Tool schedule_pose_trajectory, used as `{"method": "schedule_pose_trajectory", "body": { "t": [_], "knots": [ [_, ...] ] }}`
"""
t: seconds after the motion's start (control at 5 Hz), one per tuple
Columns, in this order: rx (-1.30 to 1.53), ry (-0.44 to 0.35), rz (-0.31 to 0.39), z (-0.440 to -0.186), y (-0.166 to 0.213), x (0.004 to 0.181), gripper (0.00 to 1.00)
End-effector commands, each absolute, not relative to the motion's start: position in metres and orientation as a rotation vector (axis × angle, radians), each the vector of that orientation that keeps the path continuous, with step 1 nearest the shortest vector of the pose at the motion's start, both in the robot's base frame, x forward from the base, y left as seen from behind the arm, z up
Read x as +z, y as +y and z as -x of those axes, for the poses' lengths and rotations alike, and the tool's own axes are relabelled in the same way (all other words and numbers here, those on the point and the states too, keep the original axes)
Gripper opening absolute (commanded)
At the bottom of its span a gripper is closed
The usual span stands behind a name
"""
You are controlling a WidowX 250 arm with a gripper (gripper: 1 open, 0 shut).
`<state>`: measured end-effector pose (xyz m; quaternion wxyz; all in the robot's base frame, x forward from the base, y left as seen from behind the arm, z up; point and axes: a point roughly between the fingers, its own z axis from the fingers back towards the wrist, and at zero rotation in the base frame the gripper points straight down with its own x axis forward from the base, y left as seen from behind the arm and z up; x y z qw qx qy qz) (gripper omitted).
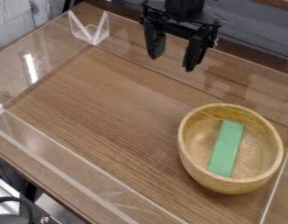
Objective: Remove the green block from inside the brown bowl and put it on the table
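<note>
The green block [227,147] lies flat inside the brown bowl [193,144], which stands at the right front of the table [111,114]. The block is a bright green bar running from upper right to lower left across the bowl's floor. My gripper [172,48] hangs above the table's back edge, up and left of the bowl and well apart from it. Its dark fingers [151,44] point down, spread wide, with nothing between them.
Low clear acrylic walls [41,144] border the tabletop on the left and front. A clear acrylic corner piece [90,28] stands at the back left. Bare wood-grain surface stretches left of the bowl.
</note>
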<state>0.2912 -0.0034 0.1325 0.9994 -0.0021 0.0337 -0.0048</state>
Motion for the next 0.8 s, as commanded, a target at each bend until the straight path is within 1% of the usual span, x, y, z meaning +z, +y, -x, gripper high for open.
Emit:
{"method": "schedule_pose_trajectory", "body": {
  "t": [0.0,0.2,0.4,0.6],
  "knots": [
    [-0.029,0.081,0.021,-0.288,-0.028,0.122,1.00],
    [-0.052,0.093,0.036,-0.278,-0.063,0.107,1.00],
    [-0.071,0.056,0.034,-0.270,-0.099,0.107,1.00],
    [-0.089,0.032,0.040,-0.267,-0.123,0.100,1.00]
  ]
}}
